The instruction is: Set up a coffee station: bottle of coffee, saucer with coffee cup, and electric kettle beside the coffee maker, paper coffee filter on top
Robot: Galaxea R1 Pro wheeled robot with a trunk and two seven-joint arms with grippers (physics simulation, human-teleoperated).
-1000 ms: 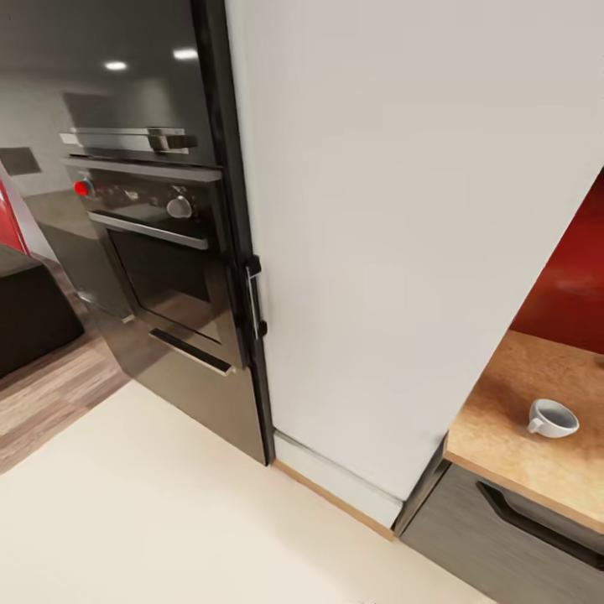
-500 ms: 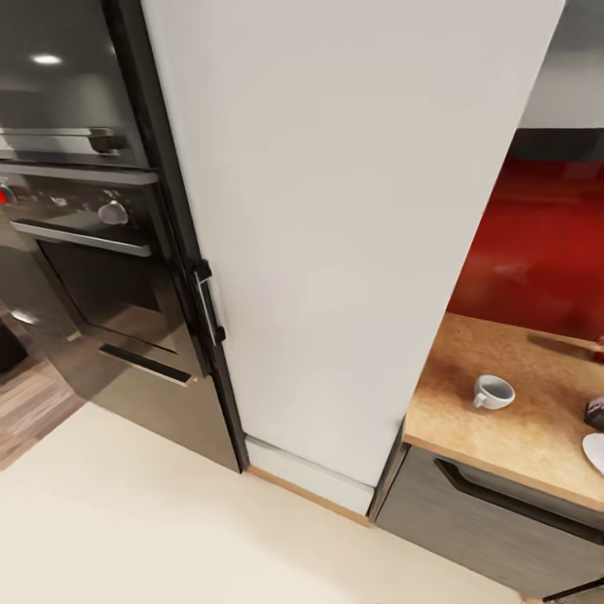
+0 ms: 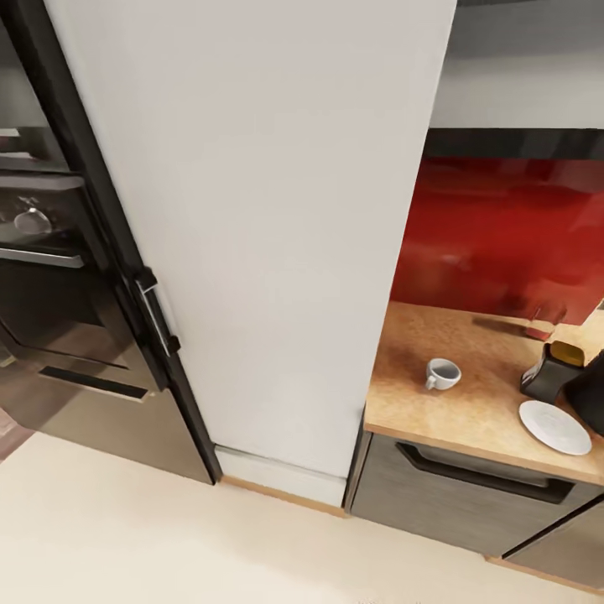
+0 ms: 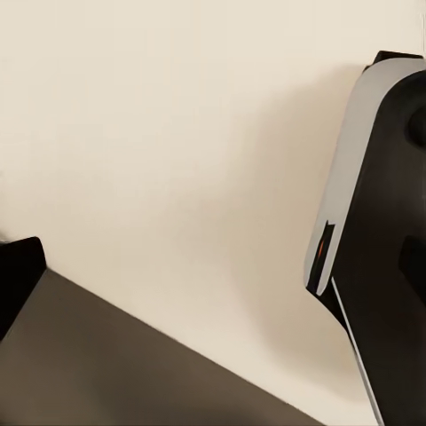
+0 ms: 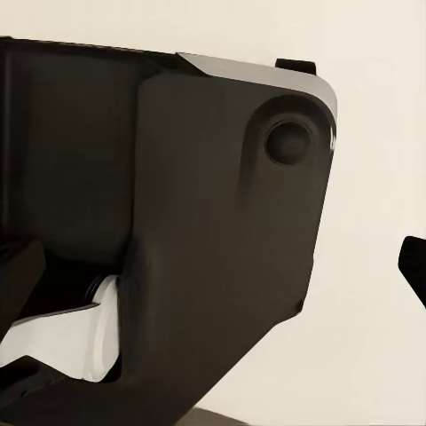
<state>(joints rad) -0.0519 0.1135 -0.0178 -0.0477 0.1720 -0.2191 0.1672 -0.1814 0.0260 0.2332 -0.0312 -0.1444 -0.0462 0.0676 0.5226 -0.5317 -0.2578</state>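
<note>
on the countertop point(image 3: 470, 411) we see the cup point(image 3: 441, 373) standing alone, well apart from the saucer point(image 3: 554, 427), with the coffee bottle point(image 3: 552, 370) just behind the saucer. a tall white cabinet point(image 3: 268, 235) stands beside the countertop, an oven point(image 3: 50, 285) past it. we cannot tell whether our grippers are apart or together.

**Head view panned toward the worktop**

The whole head view has been shifted: the black built-in oven point(image 3: 42, 277) is now cut by the frame edge. More of the tan speckled kitchen countertop point(image 3: 470, 403) is exposed, with the flat white round saucer point(image 3: 554, 427) fully seen beyond the small white coffee cup point(image 3: 441, 373).
</note>
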